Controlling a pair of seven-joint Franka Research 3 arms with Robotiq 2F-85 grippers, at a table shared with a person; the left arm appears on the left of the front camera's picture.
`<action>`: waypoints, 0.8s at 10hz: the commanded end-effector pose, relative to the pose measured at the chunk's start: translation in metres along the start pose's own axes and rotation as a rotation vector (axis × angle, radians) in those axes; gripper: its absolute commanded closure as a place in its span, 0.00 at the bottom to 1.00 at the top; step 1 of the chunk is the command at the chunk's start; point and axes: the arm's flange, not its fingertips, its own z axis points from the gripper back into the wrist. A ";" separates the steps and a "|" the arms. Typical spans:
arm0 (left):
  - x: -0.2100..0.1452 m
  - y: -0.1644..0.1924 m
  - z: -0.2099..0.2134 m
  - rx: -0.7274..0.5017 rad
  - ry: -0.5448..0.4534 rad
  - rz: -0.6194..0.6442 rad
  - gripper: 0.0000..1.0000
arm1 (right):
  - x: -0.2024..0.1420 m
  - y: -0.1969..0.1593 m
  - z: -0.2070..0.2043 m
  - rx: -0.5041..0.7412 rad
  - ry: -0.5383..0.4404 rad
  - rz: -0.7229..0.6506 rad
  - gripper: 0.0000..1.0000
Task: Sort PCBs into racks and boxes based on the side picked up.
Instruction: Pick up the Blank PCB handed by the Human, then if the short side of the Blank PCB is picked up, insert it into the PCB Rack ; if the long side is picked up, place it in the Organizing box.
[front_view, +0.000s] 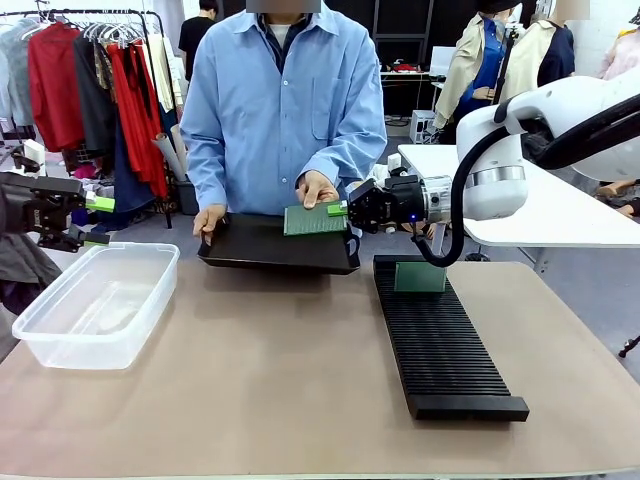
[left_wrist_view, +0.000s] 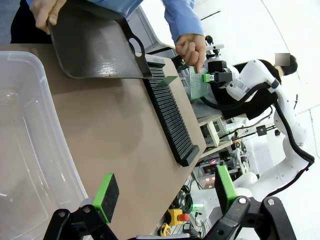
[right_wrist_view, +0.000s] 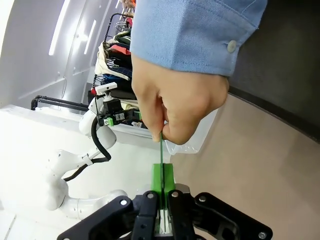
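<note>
Right gripper (front_view: 341, 209) clamped on circuit board (front_view: 312, 219) edge above tray (front_view: 270, 255); person's hand (front_view: 318, 187) also pinching board. Likely thin, stiff, light: edge grip suits. Left gripper (left_wrist_view: 165, 192) wide open, empty.

the right claw (right_wrist_view: 162, 170), green pads pressed together, grips a thin green circuit board (right_wrist_view: 161, 151) seen edge-on, while a person's hand (right_wrist_view: 175, 102) in a blue shirt sleeve (right_wrist_view: 200, 30) pinches its far edge above the tan worktop (right_wrist_view: 260, 165).
</note>
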 end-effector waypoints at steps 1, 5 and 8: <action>-0.001 -0.002 0.001 -0.003 -0.001 -0.002 0.00 | -0.001 -0.001 -0.002 0.006 -0.015 -0.010 1.00; -0.001 -0.002 0.001 -0.003 -0.001 -0.002 0.00 | -0.001 -0.001 -0.002 0.006 -0.015 -0.010 1.00; -0.001 -0.002 0.001 -0.003 -0.001 -0.002 0.00 | -0.001 -0.001 -0.002 0.006 -0.015 -0.010 1.00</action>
